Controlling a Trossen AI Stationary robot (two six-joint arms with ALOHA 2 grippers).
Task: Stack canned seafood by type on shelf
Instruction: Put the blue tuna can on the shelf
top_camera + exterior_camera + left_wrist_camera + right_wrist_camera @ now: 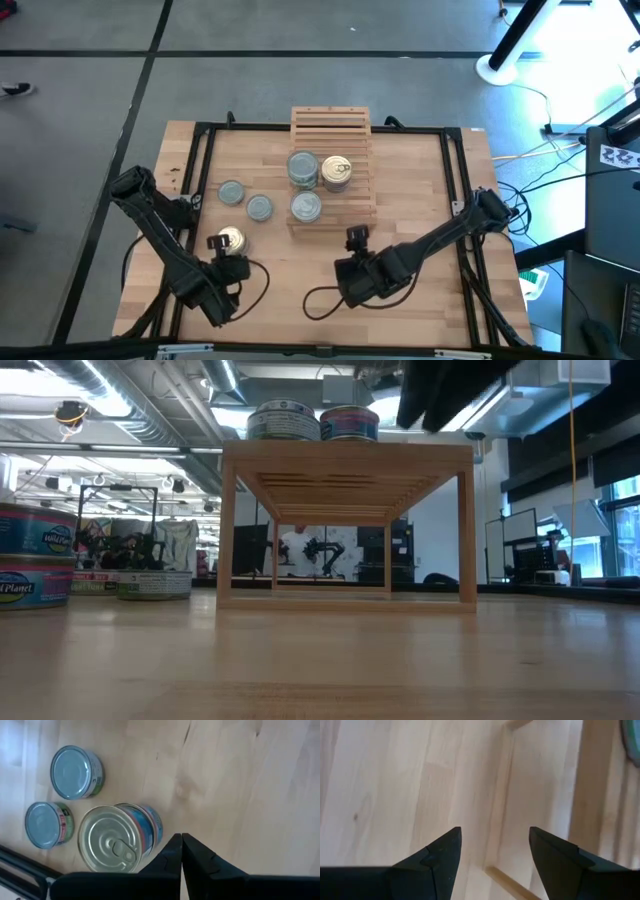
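On the shelf [331,125] I count three positions: a grey-topped stack [303,168], a gold-topped stack [336,172] just beside it, and one grey-topped tin [306,207] nearer my arms. On the worktop [420,200], left of the shelf, lie two grey-topped tins [231,193] [260,207] and one gold-topped stack of two tins. My left gripper [181,851] hangs just beside that gold-topped stack, jaws together, holding nothing. My right gripper [495,851] hovers over the worktop at the shelf's near edge, jaws apart, empty.
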